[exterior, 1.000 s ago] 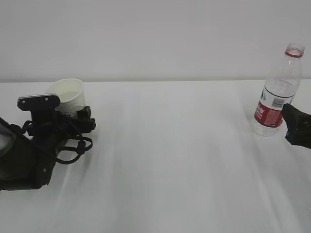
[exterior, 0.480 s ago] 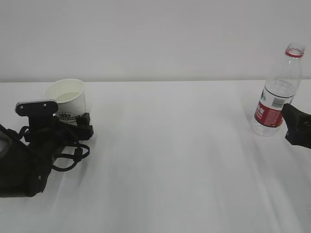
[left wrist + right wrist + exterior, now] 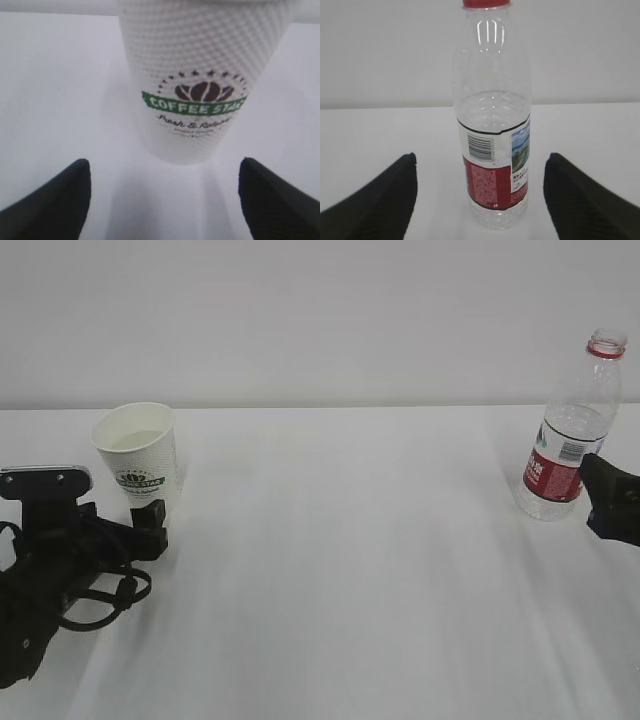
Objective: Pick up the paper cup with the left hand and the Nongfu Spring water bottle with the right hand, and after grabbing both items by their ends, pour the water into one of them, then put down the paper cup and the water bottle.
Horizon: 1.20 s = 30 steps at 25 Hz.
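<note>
— Pulled back, has it, your left arm?

— Yes: my left gripper [image 3: 165, 200] has drawn away from the dimpled, tapered paper cup [image 3: 138, 455], jaws wide, holding nothing. It stands upright near the white table's [image 3: 360, 570] left edge.

— And the bottle?

— My right gripper [image 3: 480, 200] is spread wide before the clear ribbed Nongfu Spring water bottle [image 3: 572, 435], upright by the right edge.

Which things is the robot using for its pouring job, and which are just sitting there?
For the job: paper cup, water bottle, water in the bottle, left gripper, right gripper.

Just there: only the white table; nothing else lies about.
</note>
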{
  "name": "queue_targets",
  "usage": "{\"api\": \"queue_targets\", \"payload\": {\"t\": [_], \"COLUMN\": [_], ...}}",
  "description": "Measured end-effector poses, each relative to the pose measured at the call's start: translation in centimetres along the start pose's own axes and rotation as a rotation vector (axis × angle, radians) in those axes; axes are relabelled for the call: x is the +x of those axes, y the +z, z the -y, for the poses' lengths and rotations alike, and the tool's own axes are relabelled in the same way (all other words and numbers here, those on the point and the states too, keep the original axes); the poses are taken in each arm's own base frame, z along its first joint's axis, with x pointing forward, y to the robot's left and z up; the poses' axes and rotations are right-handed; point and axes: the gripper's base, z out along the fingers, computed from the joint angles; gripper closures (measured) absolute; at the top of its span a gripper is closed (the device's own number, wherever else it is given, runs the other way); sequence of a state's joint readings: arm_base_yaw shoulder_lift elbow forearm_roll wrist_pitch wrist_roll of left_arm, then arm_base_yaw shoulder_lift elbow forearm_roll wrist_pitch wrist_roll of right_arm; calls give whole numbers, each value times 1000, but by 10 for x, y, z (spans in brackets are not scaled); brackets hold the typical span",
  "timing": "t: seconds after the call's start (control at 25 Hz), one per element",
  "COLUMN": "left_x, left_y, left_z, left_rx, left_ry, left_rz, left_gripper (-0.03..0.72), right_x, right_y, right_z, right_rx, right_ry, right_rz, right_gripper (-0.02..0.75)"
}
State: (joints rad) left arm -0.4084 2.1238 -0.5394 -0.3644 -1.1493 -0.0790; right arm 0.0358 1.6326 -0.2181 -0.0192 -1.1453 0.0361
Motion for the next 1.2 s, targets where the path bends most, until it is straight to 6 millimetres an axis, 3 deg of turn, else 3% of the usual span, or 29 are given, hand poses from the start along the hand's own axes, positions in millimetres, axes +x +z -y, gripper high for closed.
{"api": "queue_targets", "payload": {"t": [0.2,0.48,0.88,1.2], "left_x": [-5,-25,-69,-93], "left_y": [-22,-45,-65,-84], "left_z": [-7,-10,-3,1], "left_rx": [-3,9,79,141], "left_ry": [4,-14,-56,-72], "left_rz": [-11,39,205,216], "left_gripper": [4,22,49,76], "right_x": [-5,-28,-54,-68], "right_y": [-2,-12,-33,-50], "right_z": [-1,-2,-3,-2], "right_rx": [-13,-19,-12,1], "right_ry": [5,4,1,10], "right_rz": [22,106,143,151], "right_gripper": [145,145,145,145]}}
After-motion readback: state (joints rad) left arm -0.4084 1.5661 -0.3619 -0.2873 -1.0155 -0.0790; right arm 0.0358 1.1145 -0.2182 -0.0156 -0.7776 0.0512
